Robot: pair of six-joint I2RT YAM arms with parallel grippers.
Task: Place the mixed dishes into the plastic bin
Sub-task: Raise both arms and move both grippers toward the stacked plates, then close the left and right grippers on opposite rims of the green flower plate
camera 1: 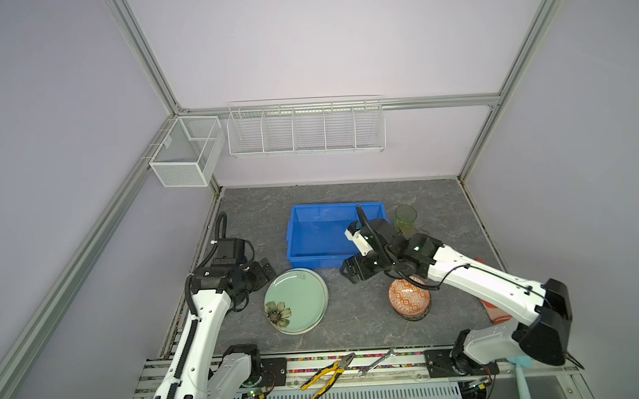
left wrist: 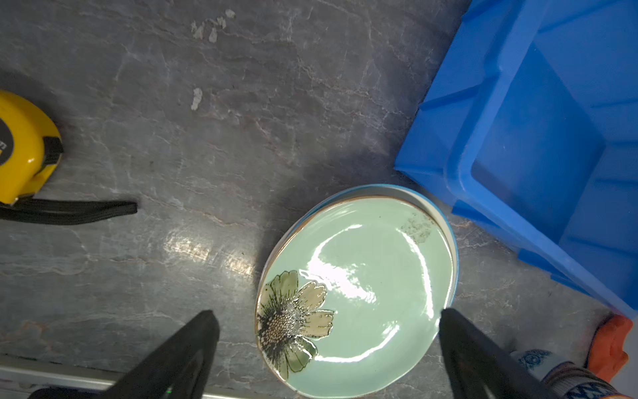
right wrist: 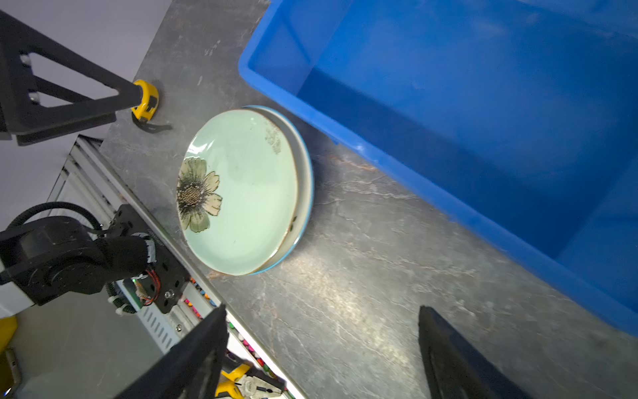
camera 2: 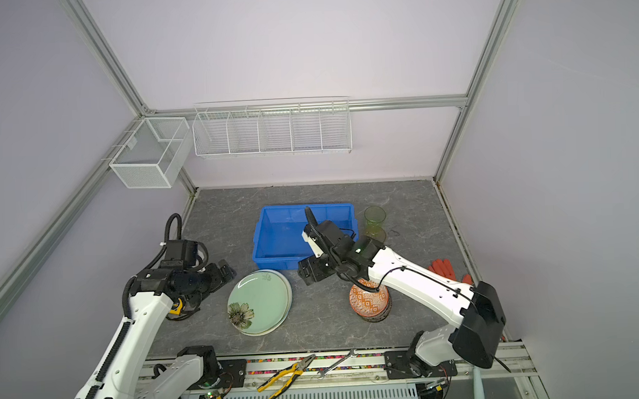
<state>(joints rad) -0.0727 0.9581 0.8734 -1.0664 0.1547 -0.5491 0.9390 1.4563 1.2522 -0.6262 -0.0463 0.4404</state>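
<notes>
The plastic bin [camera 1: 313, 261] [camera 2: 276, 262] is bright blue and stands mid-table, its visible floor bare. In front of it lies a stack of plates [camera 1: 296, 305] [camera 2: 259, 301] [right wrist: 241, 193], a pale green one with a flower on top [left wrist: 362, 293]. To the right, patterned bowls [camera 1: 409, 299] [camera 2: 369, 301] are stacked with an orange one uppermost. A green glass [camera 1: 405, 216] [camera 2: 375, 216] stands beside the bin's far right corner. My left gripper [camera 1: 267, 270] [camera 2: 225, 271] [left wrist: 326, 312] is open at the plates' far left rim. My right gripper [camera 1: 350, 272] [camera 2: 306, 272] [right wrist: 321, 307] hovers open and empty by the middle of the bin's near side.
A yellow tape measure [left wrist: 24, 148] [right wrist: 146, 100] lies left of the plates. Yellow-handled pliers [camera 1: 328, 375] and a wrench [camera 1: 378, 362] rest on the front rail. An orange glove [camera 2: 441, 267] lies at the right. White wire baskets [camera 1: 306, 129] [camera 1: 185, 154] hang on the walls.
</notes>
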